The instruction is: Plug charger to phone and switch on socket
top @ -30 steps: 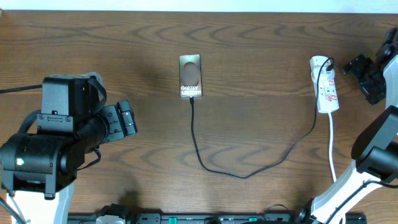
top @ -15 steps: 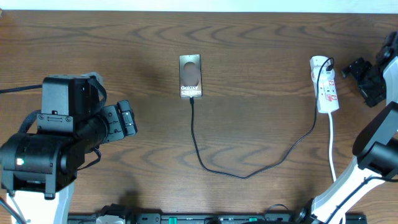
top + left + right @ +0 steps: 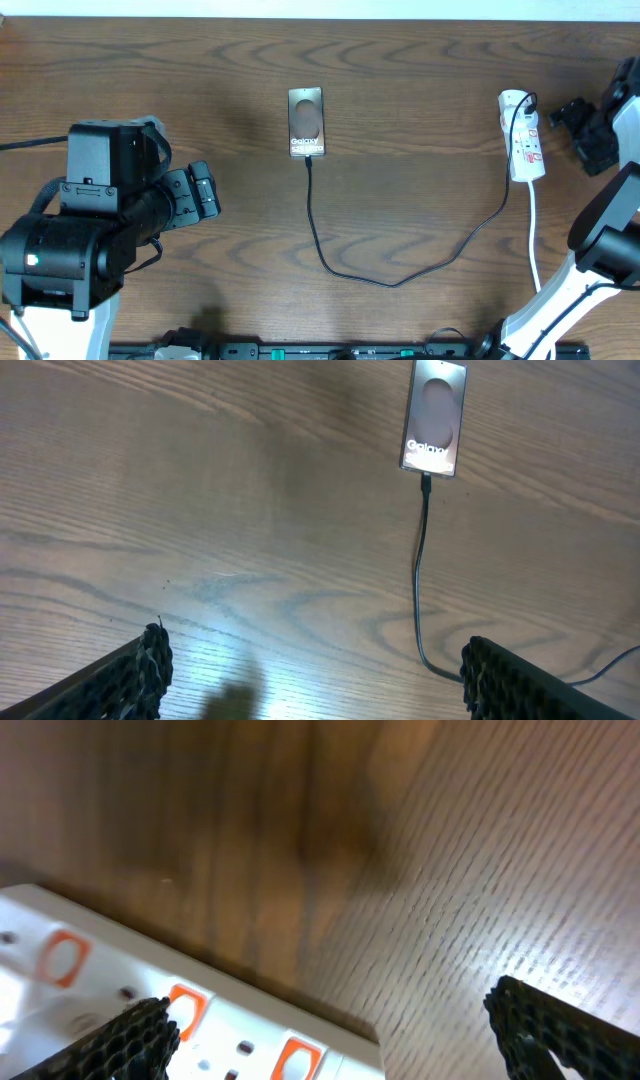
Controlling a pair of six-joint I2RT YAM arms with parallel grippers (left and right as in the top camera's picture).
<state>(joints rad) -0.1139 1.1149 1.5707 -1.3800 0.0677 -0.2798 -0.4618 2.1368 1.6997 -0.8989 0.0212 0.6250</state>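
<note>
With the charger [image 3: 400, 280] apparently seated in the phone [image 3: 306, 122] at top centre and the left gripper [image 3: 205, 190] idling wide, ease your wide, empty right gripper [image 3: 583, 135] frame-left squarely onto the socket's [image 3: 523, 150] red switch [image 3: 185, 1003].

Even, bright overhead light — glare on table [image 3: 300, 650], right-wrist view blurred.

Tbl [image 3: 200, 80]: phone [image 3: 306, 122], charger [image 3: 309, 190], socket [image 3: 524, 140].

Open brown wooden tabletop [image 3: 200, 80] flanks the dark rectangular phone [image 3: 306, 123] at 9 and 3 o'clock; a thin black cable [image 3: 309, 200] blocks 6 o'clock.
</note>
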